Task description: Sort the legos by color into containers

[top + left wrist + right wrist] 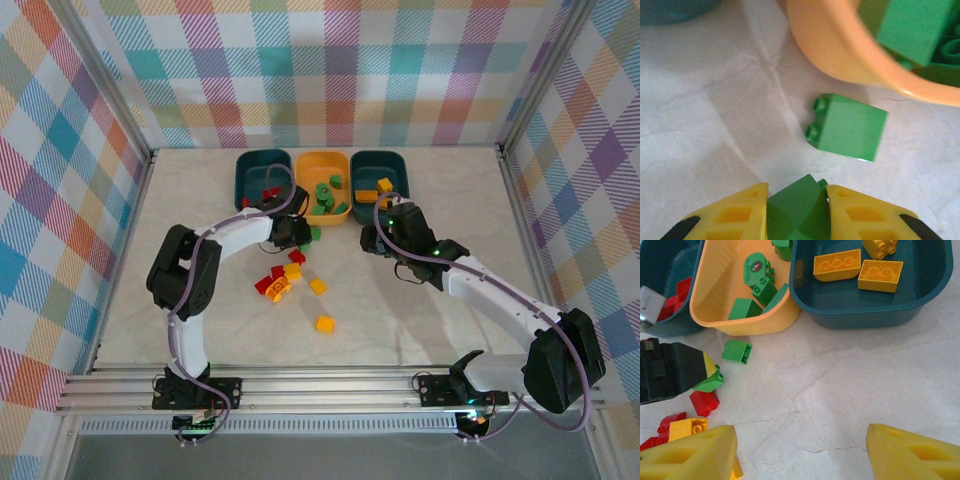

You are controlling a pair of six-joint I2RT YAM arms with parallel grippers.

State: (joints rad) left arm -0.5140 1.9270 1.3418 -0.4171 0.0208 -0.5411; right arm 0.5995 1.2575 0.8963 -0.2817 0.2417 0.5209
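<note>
Gripping one green lego [795, 212], left end effector [796, 194], three bins [322, 154] beyond

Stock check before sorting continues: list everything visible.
Left teal bin: one, dark teal, far left.
Orange bin: one, orange, between teal bins.
Right teal bin: one, dark teal, far right.
Red bricks: few, red, left teal bin.
Green bricks: several, green, orange bin.
Yellow bricks: at least three, yellow, right teal bin.
Loose green brick: one, green, beside orange bin.
Loose bricks: several, red and yellow, table centre.
Left pincer: one, yellow, gripping held green brick.
Right pincer: one, yellow, open.
</note>
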